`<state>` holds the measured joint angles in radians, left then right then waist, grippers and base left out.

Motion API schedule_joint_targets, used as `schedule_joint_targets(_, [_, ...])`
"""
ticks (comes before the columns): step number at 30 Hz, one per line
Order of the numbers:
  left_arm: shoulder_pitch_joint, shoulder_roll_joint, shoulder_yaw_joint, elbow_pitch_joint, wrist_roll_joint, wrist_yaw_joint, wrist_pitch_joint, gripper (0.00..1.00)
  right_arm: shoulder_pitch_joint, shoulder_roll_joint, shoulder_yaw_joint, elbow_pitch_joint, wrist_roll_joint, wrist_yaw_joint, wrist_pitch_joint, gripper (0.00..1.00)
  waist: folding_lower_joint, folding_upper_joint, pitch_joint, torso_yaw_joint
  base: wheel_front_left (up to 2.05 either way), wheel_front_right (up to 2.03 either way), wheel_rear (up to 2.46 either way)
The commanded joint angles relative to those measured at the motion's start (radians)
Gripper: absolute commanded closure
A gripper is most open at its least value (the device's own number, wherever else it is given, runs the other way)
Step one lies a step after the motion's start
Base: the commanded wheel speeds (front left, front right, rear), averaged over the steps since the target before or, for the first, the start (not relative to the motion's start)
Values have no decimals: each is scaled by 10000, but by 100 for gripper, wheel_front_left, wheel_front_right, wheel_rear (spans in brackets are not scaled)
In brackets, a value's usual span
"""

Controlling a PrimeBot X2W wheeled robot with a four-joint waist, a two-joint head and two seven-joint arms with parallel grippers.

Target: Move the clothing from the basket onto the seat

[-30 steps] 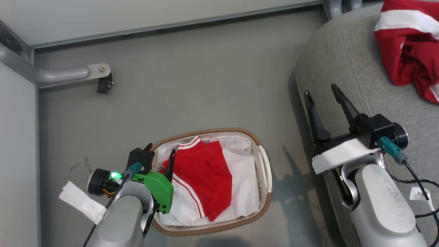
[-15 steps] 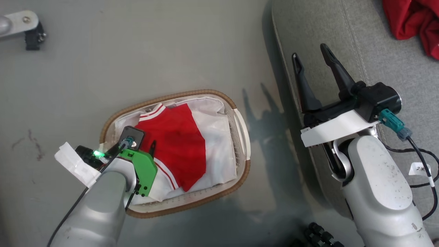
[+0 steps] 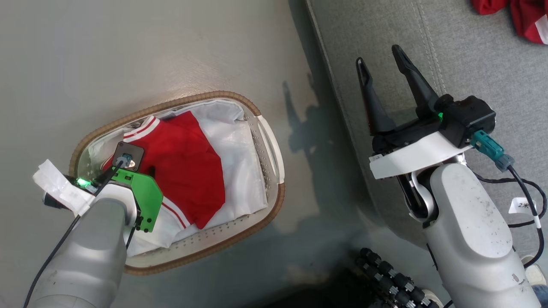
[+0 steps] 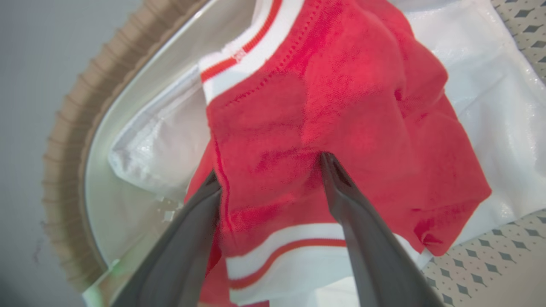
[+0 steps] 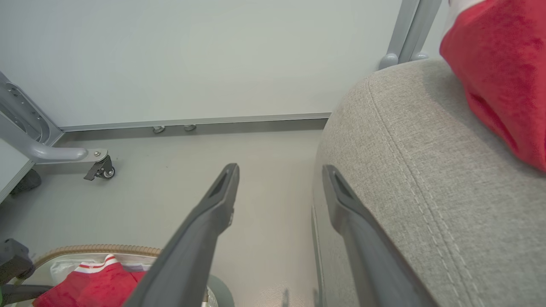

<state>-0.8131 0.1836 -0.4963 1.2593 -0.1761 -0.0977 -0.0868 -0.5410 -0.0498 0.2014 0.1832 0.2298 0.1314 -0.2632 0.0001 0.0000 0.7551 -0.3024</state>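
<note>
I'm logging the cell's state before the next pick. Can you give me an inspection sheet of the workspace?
Surface: grey floor, shadowed beside the seat.
Job's things: basket stands on the floor beside the seat; one red garment lies in it on the white liner; second red garment already on the seat.
Clutter: black ribbed object low by the seat; cannot tell what it is.
Grippers: left gripper open, fingertips down at the garment in the basket; right gripper open, empty, above the seat's edge.
Cables: black cable with white tag at the right wrist; left arm's cable.
Surroundings: pale wall; metal leg with castor.
</note>
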Motion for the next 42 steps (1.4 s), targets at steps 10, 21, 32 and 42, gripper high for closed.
schedule_joint_targets(10, [70,-366,-355,96,-177,-222,38,91,4,-19,-6,51,158,-14,-22,0,-1,0,82,-180,0,0,0])
schedule_joint_targets(21, [547,-684,-765,-73,-410,-326,-840,100,306,-22,-166,305,-165,-14,-24,0,-1,0,-750,282,0,0,0])
schedule_joint_targets(32, [1363,-977,-1782,-1014,-963,-339,-1598,100,1246,-23,-588,855,-972,-14,-24,0,-1,0,-2936,1165,0,0,0])
schedule_joint_targets(42, [1446,-511,-3213,-3008,-1515,-340,-1792,100,2387,-28,-826,1275,-1462,-14,-23,0,-1,0,-5228,1760,0,0,0])
